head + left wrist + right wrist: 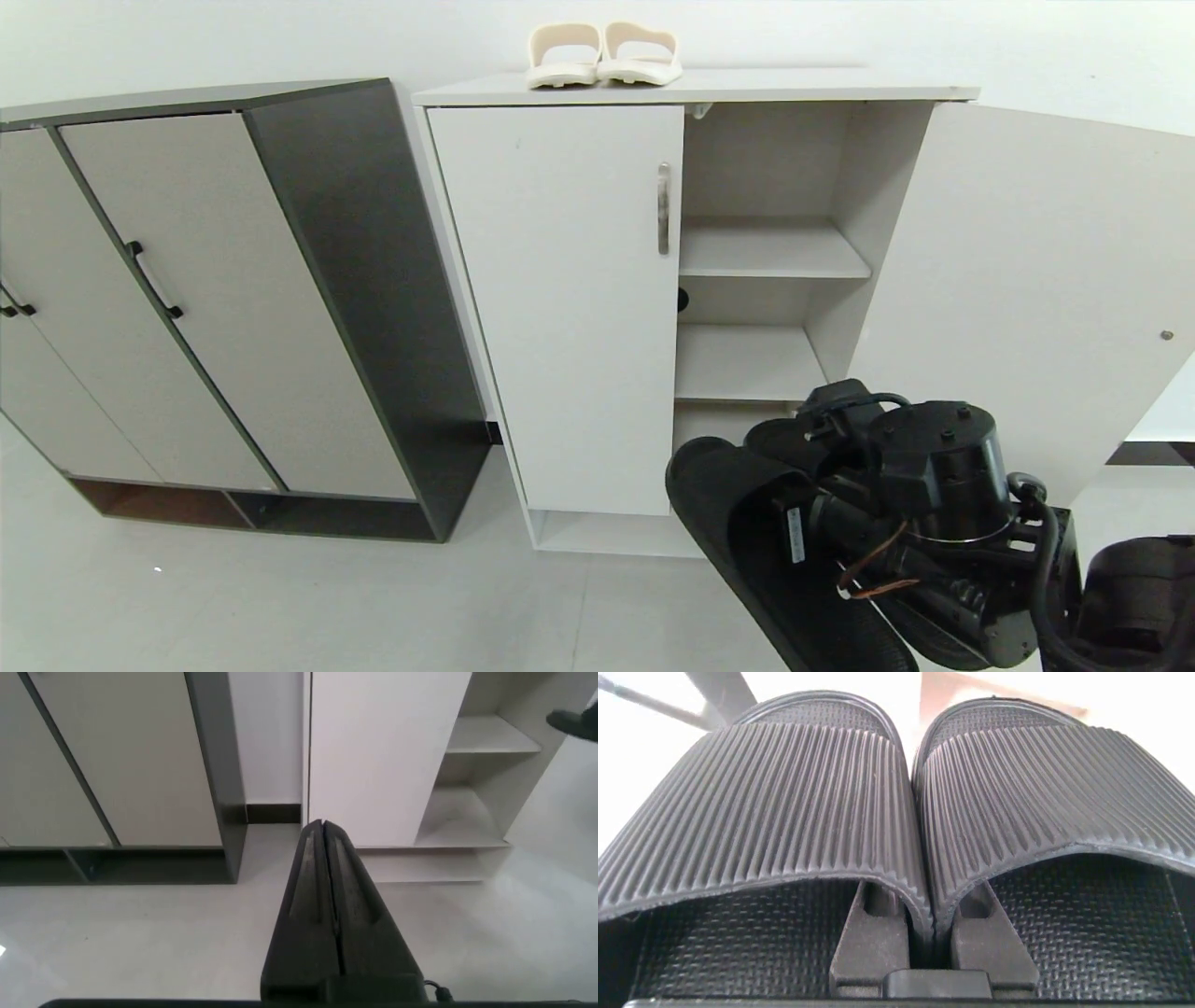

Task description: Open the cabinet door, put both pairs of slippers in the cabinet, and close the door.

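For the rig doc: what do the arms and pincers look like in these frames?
All black. Right arm has a round, drum-like wrist housing with screws on top, looping black cables, a thin orange wire and a white label. Left pincer: two long flat fingers, narrow seam between. Right pincer: two blocky dark fingers.

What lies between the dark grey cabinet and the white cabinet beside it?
Nothing stands there. In the left wrist view the gap between the dark grey cabinet and the white cabinet holds bare white wall, a dark skirting strip and floor.
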`<state>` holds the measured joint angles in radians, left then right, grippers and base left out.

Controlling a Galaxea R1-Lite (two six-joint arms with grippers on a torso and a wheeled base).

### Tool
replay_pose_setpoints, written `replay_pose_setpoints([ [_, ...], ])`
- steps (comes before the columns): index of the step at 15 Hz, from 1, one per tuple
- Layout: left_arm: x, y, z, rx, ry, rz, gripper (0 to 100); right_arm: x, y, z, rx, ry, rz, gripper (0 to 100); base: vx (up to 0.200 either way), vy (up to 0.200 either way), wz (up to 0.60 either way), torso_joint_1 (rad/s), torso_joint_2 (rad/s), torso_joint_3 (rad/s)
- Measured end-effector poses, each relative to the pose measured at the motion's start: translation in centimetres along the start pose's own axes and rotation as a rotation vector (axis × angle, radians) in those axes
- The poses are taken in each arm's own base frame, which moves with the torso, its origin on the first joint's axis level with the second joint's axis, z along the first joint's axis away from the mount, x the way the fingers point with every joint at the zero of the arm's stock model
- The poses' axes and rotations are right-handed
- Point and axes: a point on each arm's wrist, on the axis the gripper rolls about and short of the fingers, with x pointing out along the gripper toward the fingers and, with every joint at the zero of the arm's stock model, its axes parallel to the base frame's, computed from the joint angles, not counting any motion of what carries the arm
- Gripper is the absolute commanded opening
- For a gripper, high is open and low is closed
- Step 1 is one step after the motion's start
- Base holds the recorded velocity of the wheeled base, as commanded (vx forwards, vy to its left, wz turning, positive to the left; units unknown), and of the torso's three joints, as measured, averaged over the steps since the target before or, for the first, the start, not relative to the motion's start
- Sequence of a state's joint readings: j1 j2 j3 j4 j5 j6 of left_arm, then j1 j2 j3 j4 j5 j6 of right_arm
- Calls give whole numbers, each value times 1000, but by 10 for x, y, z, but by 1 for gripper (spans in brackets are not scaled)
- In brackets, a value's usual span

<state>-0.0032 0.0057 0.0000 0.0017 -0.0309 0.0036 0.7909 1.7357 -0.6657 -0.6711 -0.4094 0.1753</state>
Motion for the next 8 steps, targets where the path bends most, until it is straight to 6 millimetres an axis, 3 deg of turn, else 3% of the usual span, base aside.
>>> replay_pose_setpoints([
  [5,0,0,0,2,-4,-1,0,28,16,8,90,-90,-180,0,0,0,0,0,0,0],
  [8,0,0,0,2,-5,-1,0,37,21,6,113,-92,-206,0,0,-200,0,2,-1,2],
])
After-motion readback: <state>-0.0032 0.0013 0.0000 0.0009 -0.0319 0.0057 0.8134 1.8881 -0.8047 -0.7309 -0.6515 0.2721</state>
